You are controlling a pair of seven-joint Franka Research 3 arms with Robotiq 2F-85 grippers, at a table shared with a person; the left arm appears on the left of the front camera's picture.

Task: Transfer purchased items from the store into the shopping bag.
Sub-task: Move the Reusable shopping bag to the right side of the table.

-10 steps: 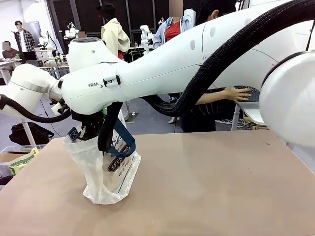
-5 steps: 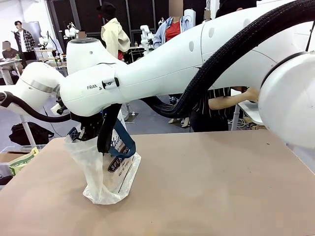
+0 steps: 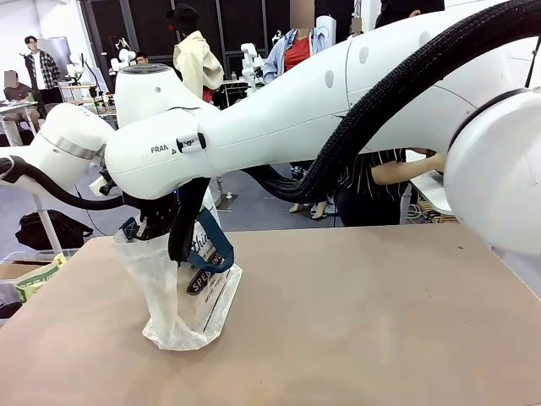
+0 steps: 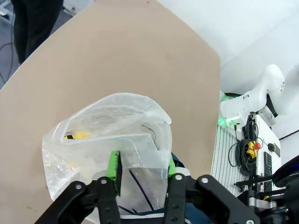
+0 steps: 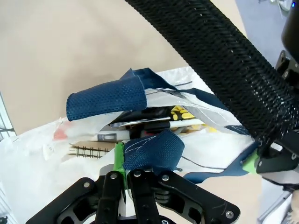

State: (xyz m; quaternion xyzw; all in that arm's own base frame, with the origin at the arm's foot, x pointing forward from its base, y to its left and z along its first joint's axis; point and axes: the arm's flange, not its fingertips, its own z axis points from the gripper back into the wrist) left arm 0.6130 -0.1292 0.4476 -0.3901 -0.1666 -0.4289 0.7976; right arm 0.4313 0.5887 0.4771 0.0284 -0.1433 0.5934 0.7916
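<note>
Evidently the shopping bag (image 3: 188, 292) is kept upright at the worktop's (image 3: 363, 321) near left so its mouth stays open: the left gripper (image 4: 141, 173) is clamped on the plastic rim, the right gripper (image 5: 125, 173) on a navy handle (image 5: 153, 150). Items (image 5: 154, 122) lie inside. A person (image 3: 376, 182) stands beyond the far edge.

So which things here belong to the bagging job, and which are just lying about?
Job:
shopping bag, standing on the table
goods inside it
left gripper, clamped on the bag's rim
right gripper, shut on a navy handle

Lying about:
black bag on the floor
</note>
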